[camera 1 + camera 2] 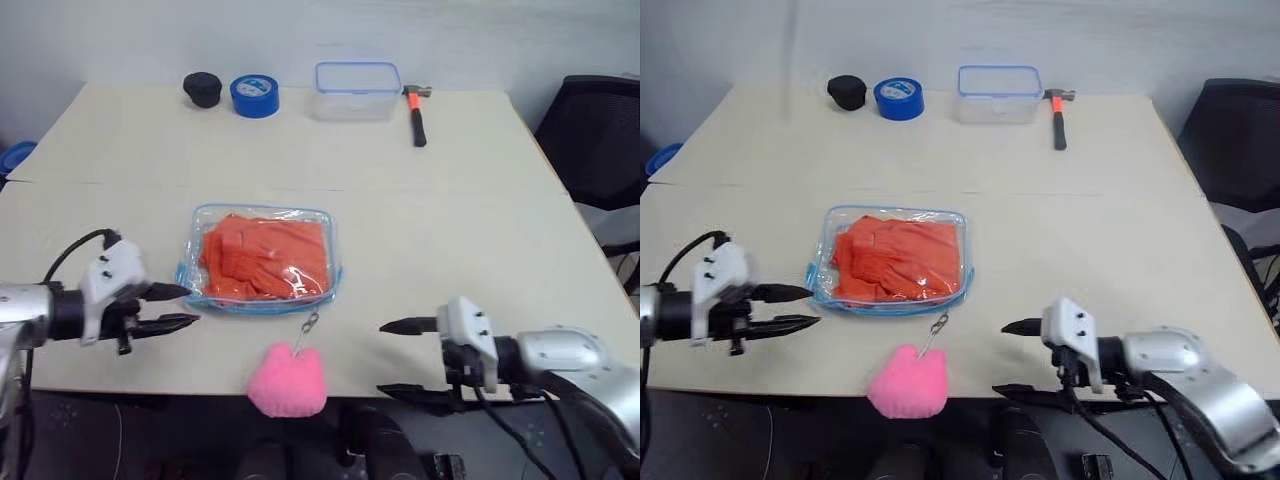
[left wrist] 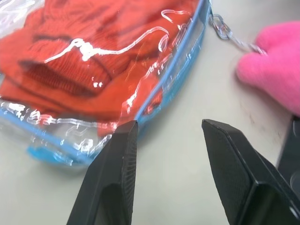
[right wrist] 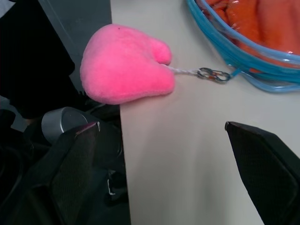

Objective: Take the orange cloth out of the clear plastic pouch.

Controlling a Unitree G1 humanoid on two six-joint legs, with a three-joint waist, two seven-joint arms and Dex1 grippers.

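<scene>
1. The bench (image 1: 480, 230) is a pale cream top with a seam across it, set against a light wall; a dark chair (image 1: 597, 140) stands past its right edge.
2. The clear plastic pouch (image 1: 262, 214) lies flat near the front edge, left of centre, with the orange cloth (image 1: 265, 258) folded inside it.
3. A pink plush (image 1: 288, 380) on a short chain overhangs the front edge.
4. Along the back edge sit a black cap (image 1: 202, 89), blue tape roll (image 1: 255, 95), clear box (image 1: 357, 90) and hammer (image 1: 416, 112).
5. The left pincer (image 1: 180, 306) is partly open and empty, just beside the pouch's left end.
6. The right pincer (image 1: 392, 358) gapes wide, empty, at the front edge.
</scene>
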